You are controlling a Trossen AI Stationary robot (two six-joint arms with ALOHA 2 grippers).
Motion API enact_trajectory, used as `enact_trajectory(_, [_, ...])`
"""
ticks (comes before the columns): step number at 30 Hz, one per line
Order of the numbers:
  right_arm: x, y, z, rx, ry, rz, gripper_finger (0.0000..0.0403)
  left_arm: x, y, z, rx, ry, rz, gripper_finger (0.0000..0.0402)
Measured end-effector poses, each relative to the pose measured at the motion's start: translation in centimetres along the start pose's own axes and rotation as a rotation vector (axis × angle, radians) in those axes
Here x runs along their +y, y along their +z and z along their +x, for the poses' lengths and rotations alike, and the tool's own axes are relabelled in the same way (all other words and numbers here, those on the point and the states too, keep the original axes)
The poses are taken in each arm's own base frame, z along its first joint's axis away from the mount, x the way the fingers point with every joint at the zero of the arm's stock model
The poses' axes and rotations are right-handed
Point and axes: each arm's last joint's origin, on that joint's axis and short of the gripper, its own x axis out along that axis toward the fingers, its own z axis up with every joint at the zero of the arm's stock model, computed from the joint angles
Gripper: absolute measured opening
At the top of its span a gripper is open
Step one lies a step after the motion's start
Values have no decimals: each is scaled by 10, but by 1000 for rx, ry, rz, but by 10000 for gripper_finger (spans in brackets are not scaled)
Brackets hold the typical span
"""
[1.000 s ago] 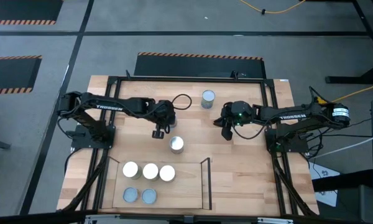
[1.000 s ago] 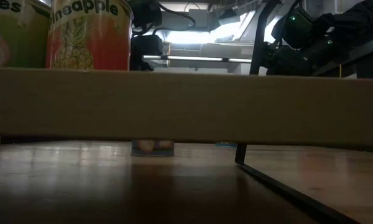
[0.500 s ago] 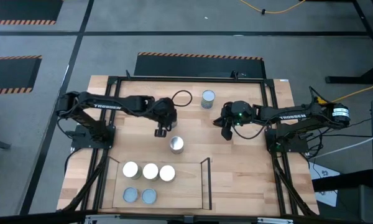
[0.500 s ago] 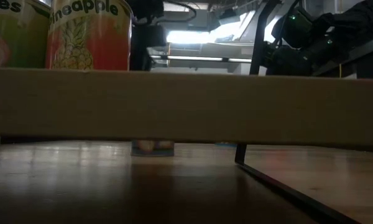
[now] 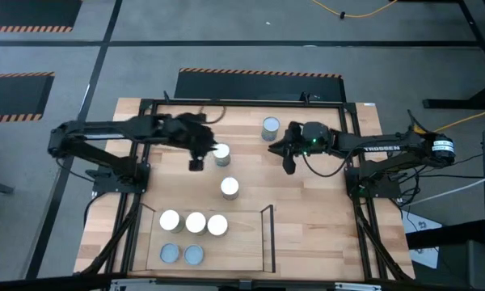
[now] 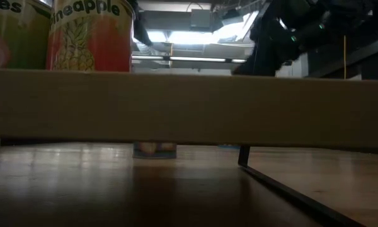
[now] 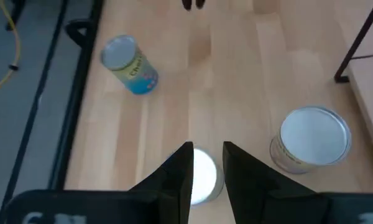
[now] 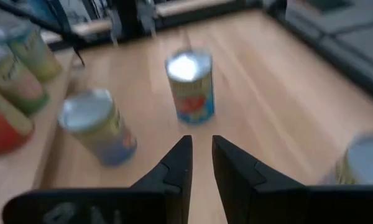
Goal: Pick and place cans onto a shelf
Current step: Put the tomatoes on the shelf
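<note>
Three cans stand upright on the table: one at the far middle (image 5: 270, 128), one (image 5: 221, 154) just right of my left gripper (image 5: 196, 165), and one (image 5: 229, 187) nearer the shelf (image 5: 244, 242). Several more cans stand on the shelf's left part (image 5: 196, 222). My left gripper (image 7: 207, 149) hangs raised above the table with a narrow gap and nothing in it; the can's white top (image 7: 202, 177) shows below its fingers. My right gripper (image 5: 288, 167) (image 8: 202, 142) hovers right of the middle, its gap also narrow and empty.
The table's black frame (image 5: 347, 145) runs along its edges. The shelf's right half is bare board behind a black rail (image 5: 268, 238). In the low view the shelf's front board (image 6: 189, 107) blocks most of the table; two labelled cans (image 6: 91, 34) stand on it.
My left gripper has risen from the table and drawn a little toward the left edge, tipping less steeply down. A can that its arm covered before now shows beside it. My right gripper has risen slightly and shifted toward the far-middle can.
</note>
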Motion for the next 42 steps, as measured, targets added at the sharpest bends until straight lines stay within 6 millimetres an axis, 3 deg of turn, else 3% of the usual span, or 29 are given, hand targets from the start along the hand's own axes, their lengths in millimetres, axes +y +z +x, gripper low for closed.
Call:
enact_trajectory(5, [4, 45, -6, -104, -5, -112, 67, 1, -12, -40, -18, 6, -78, 79])
enact_trajectory(12, [-1, 107, -11, -158, -51, -172, 67, -4, -28, -78, -76, -3, -148, 79])
enact_trajectory(16, [-5, 133, 4, -125, -69, -223, 67, -11, -43, -85, -117, -20, -167, 79])
enact_trajectory(22, [-8, 161, 43, -85, -12, -271, 67, -20, -74, -79, -101, 8, -230, 79])
enact_trajectory(26, [-11, 170, 75, -32, 27, -279, 67, -25, -92, -67, -84, 26, -276, 78])
enact_trajectory(32, [-27, 165, 126, 75, 20, -291, 67, -32, -110, -48, -81, 23, -296, 78])
enact_trajectory(37, [-39, 149, 160, 159, 61, -261, 67, -35, -119, -37, -61, 23, -293, 78])
enact_trajectory(42, [-45, 129, 180, 216, 92, -242, 67, -38, -126, -28, -56, 20, -293, 78])
